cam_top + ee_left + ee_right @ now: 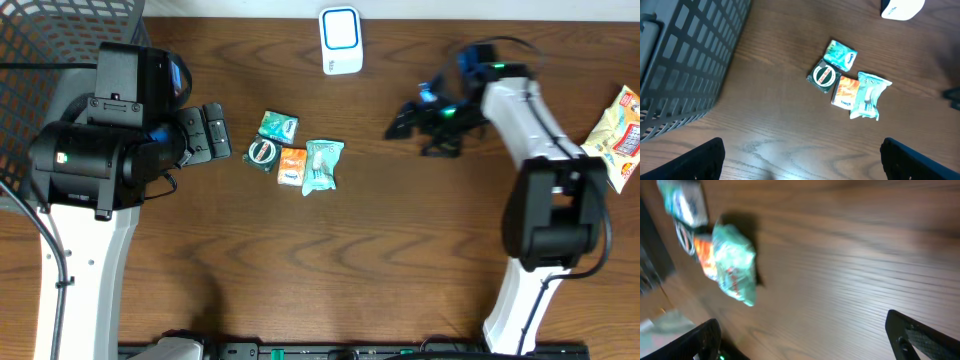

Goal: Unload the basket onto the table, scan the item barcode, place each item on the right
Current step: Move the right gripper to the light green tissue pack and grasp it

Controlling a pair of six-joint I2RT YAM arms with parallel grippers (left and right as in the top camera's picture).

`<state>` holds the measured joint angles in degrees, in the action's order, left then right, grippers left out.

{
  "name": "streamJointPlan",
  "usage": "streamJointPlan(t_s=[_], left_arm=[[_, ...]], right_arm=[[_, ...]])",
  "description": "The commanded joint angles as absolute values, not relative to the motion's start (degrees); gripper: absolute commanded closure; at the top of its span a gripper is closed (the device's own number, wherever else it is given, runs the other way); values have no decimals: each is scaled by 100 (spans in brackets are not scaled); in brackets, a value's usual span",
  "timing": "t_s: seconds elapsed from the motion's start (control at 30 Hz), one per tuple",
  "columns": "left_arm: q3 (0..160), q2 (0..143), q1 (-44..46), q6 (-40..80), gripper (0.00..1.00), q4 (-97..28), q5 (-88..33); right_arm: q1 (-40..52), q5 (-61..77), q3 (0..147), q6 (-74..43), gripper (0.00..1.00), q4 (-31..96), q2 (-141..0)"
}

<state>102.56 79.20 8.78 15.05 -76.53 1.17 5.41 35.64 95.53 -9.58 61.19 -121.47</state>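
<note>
At centre, four touching packets (293,158) lie with table (400,250) showing all round. Left gripper (220,133) and right gripper (400,120) stand spread, holding nothing.

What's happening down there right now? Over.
Left tool open, empty. Right tool open, empty. Four packets lying together, untouched. Nothing in the way.

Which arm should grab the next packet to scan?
Right, probably. The left gripper is open and is held high above the packets; its wrist view has them centred ahead. The right gripper, also open, is nearer, low over the table, with the packets at its frame's edge.
</note>
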Motion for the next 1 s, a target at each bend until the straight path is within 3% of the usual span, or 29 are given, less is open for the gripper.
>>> streamJointPlan(t_s=[0.0, 0.37, 0.53, 0.77, 0.97], left_arm=[[10224, 7907, 858, 1533, 2, -7675, 80], [10224, 7907, 858, 1533, 2, -7675, 80], [10224, 7907, 858, 1533, 2, -7675, 80], [10224, 7907, 858, 1533, 2, -7675, 80], [10224, 7907, 858, 1533, 2, -7675, 80]], right_arm=[[1033, 3500, 9507, -1048, 1, 5961, -12175], [2344, 2547, 9507, -2329, 1, 5083, -12175], [2655, 1437, 9378, -2873, 1, 4989, -12175], [2834, 1448, 9002, -2893, 1, 4491, -12178], [2965, 1118, 8447, -2897, 8, 3948, -12178]])
